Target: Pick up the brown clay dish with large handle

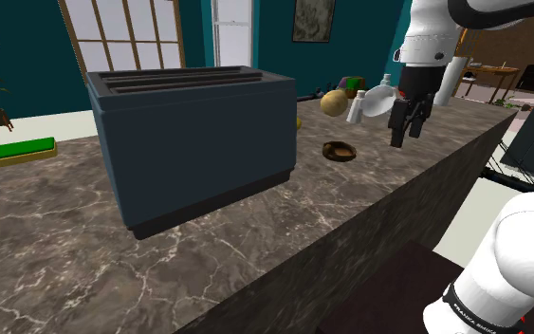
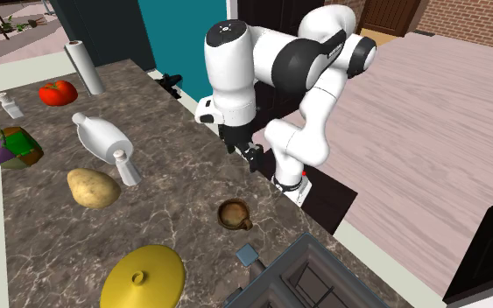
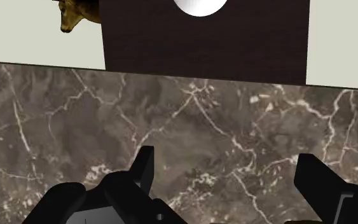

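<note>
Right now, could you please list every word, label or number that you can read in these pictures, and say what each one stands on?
White lettering on the black band around the arm, shoulder view: too small to read.
Nothing else is legible: no text shows on the toaster, the brown dish or the marbled counter.

The only lettering I can find from here is a line of small white print on the black band point(image 1: 466, 311) around the arm point(image 1: 516, 249) near its base, in the shoulder view. I cannot make out the words. I see nothing else readable.
</note>
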`<state>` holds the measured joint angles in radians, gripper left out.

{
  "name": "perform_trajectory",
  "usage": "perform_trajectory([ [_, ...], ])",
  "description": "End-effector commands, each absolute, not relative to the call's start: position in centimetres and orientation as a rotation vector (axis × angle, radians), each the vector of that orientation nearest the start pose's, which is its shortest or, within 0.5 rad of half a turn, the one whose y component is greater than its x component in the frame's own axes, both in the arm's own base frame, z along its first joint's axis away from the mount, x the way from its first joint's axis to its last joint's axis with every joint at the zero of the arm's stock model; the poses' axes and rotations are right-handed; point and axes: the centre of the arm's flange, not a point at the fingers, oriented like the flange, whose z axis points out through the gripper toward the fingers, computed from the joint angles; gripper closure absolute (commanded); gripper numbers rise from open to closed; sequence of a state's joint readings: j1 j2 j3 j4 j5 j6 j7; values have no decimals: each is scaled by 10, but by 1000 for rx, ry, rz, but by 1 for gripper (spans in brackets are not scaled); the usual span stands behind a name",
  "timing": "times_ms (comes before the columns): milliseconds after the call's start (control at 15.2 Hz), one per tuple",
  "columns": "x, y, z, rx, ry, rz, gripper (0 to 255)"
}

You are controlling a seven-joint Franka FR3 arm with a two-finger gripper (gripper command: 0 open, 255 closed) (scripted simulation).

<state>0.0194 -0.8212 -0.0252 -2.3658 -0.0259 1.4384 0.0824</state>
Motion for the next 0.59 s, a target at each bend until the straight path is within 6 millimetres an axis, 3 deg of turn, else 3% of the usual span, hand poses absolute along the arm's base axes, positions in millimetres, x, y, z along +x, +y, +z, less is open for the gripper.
perform_trajectory([
  [0, 283, -7, 585, -3146, 128, 167, 0],
  [528, 355, 103, 591, -3365, 76, 172, 0],
])
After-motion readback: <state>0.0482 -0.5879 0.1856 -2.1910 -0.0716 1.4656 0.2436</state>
